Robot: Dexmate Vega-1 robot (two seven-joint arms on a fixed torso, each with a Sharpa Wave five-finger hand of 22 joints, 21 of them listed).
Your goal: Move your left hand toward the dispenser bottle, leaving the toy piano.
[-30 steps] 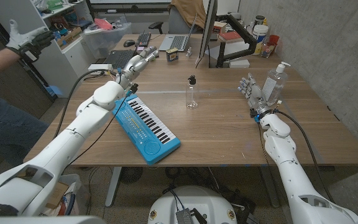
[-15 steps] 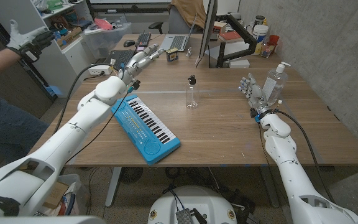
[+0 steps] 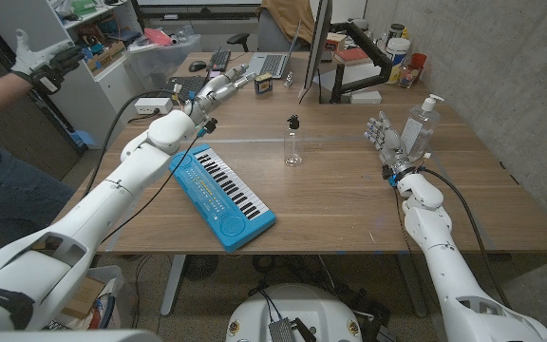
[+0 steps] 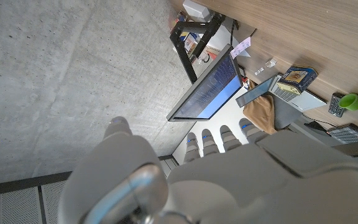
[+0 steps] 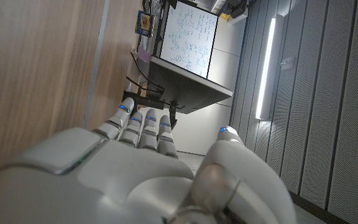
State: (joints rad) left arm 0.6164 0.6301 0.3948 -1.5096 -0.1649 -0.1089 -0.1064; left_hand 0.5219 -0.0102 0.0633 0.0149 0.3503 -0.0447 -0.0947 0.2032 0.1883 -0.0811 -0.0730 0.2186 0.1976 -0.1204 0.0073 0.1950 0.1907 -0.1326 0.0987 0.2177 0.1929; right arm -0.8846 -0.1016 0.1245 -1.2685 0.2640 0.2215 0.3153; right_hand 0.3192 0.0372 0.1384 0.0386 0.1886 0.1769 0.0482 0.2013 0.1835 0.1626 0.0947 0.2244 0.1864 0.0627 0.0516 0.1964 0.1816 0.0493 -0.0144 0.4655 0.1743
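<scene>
The blue toy piano lies slanted on the wooden table, left of centre. My left hand hovers beyond the piano's far end, apart from it, fingers stretched toward the table's back and holding nothing; its palm side shows in the left wrist view. A small clear dispenser bottle with a black pump stands mid-table, to the right of that hand. My right hand stands upright with fingers apart, close beside a larger clear pump bottle. Its palm side also appears in the right wrist view.
At the table's back stand a monitor, a laptop, a small box and a white power strip. A person's gloved hand reaches in at the far left. A concrete wall runs along the right.
My left hand has drifted a little farther back and to the right, away from the piano. The right hand and both bottles have not moved.
</scene>
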